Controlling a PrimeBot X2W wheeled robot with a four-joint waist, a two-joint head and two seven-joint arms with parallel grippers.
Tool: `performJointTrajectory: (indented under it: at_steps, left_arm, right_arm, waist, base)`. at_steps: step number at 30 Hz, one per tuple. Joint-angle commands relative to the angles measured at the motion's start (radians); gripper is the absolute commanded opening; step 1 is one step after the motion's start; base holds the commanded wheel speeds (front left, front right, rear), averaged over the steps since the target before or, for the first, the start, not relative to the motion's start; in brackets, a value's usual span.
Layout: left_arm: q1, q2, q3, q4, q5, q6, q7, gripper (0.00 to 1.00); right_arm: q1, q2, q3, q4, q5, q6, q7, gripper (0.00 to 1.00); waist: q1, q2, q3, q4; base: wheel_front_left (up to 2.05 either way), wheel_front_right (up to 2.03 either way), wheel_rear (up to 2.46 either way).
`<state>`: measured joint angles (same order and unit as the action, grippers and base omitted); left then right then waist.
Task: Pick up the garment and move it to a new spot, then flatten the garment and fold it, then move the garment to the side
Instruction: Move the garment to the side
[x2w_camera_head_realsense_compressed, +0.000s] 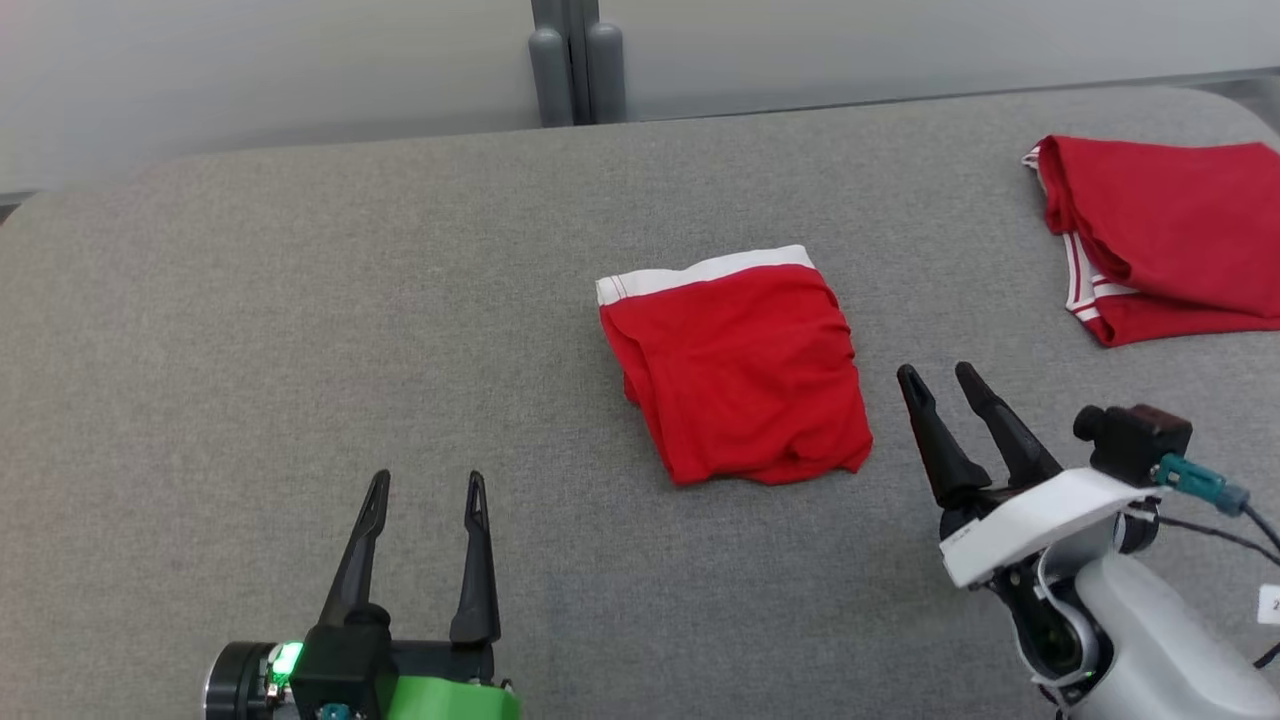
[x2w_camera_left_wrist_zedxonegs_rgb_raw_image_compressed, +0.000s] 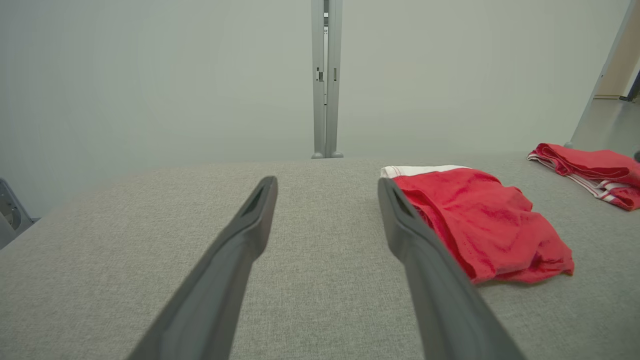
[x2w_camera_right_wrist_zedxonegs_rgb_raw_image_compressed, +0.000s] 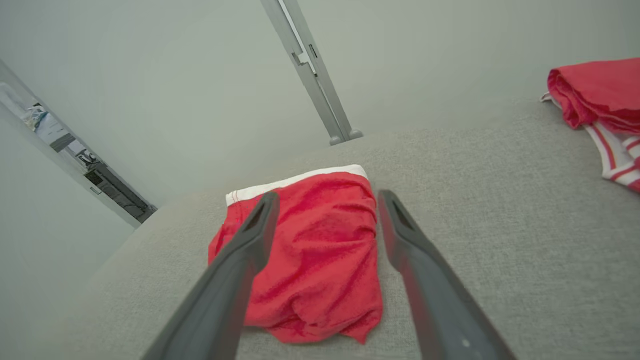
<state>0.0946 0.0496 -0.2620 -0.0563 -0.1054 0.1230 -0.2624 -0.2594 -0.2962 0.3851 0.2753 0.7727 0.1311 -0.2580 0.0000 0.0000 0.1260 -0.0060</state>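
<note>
One folded red garment (x2w_camera_head_realsense_compressed: 738, 375), white waistband (x2w_camera_head_realsense_compressed: 705, 272) rearward; left pincer (x2w_camera_head_realsense_compressed: 428, 480), right pincer (x2w_camera_head_realsense_compressed: 937, 371) both agape, empty.

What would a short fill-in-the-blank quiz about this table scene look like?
1. The folded garment in the middle of the grey table is ___ with a white waistband.
2. The left hand and the right hand are both ___ and hold nothing.
3. A second red garment lies toward the table's far ___ side, seen from the robot.

Missing words: red; open; right.
</note>
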Motion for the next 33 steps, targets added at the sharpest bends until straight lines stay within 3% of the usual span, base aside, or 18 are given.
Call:
performJointTrajectory:
  at_steps: [1,7,11,18,29,30,31,32,33]
  left_arm:
    - [-0.026,0.002,-0.001,0.0,0.007,-0.003,-0.003,1.0]
    - [-0.067,0.002,-0.03,-0.004,0.014,0.0,-0.003,1.0]
    - [-0.084,0.002,-0.053,-0.003,0.014,0.008,-0.003,1.0]
    - [-0.109,0.002,-0.081,-0.009,0.006,0.017,-0.003,1.0]
    - [-0.139,0.002,-0.099,-0.015,0.001,0.018,-0.003,1.0]
    - [-0.142,0.002,-0.1,-0.016,-0.001,0.018,-0.003,1.0]
    - [-0.143,0.002,-0.102,-0.016,-0.001,0.017,-0.003,1.0]
    - [-0.146,0.002,-0.103,-0.016,-0.002,0.017,-0.003,1.0]
    - [-0.15,0.002,-0.103,-0.016,-0.001,0.018,-0.003,1.0]
  right_arm:
    - [-0.046,-0.038,0.035,0.017,0.087,-0.001,0.028,1.0]
    - [-0.164,-0.183,0.146,0.022,0.472,-0.001,0.23,1.0]
    - [-0.194,-0.253,0.161,0.009,0.636,-0.001,0.332,1.0]
    - [-0.232,-0.324,0.173,0.042,0.687,-0.001,0.351,1.0]
    - [-0.293,-0.331,0.243,0.104,0.701,-0.001,0.338,0.96]
    - [-0.299,-0.33,0.252,0.106,0.704,-0.001,0.342,0.85]
    - [-0.304,-0.329,0.259,0.106,0.702,-0.001,0.342,0.48]
    - [-0.311,-0.331,0.268,0.105,0.696,-0.001,0.337,0.3]
    - [-0.318,-0.335,0.275,0.104,0.688,-0.001,0.33,0.0]
  waist:
    - [0.0,0.0,0.052,0.037]
    - [0.0,0.0,0.112,0.079]
    - [0.0,0.0,0.134,0.109]
    - [0.0,0.0,0.166,0.146]
    - [0.0,0.0,0.212,0.174]
    - [0.0,0.0,0.216,0.175]
    - [0.0,0.0,0.219,0.175]
    - [0.0,0.0,0.223,0.175]
    - [0.0,0.0,0.226,0.174]
  base:
    - [0.0,0.0,0.0]
    - [0.0,0.0,0.0]
    - [0.0,0.0,0.0]
    - [0.0,0.0,0.0]
    - [0.0,0.0,0.0]
    - [0.0,0.0,0.0]
    - [0.0,0.0,0.0]
    - [0.0,0.0,0.0]
    - [0.0,0.0,0.0]
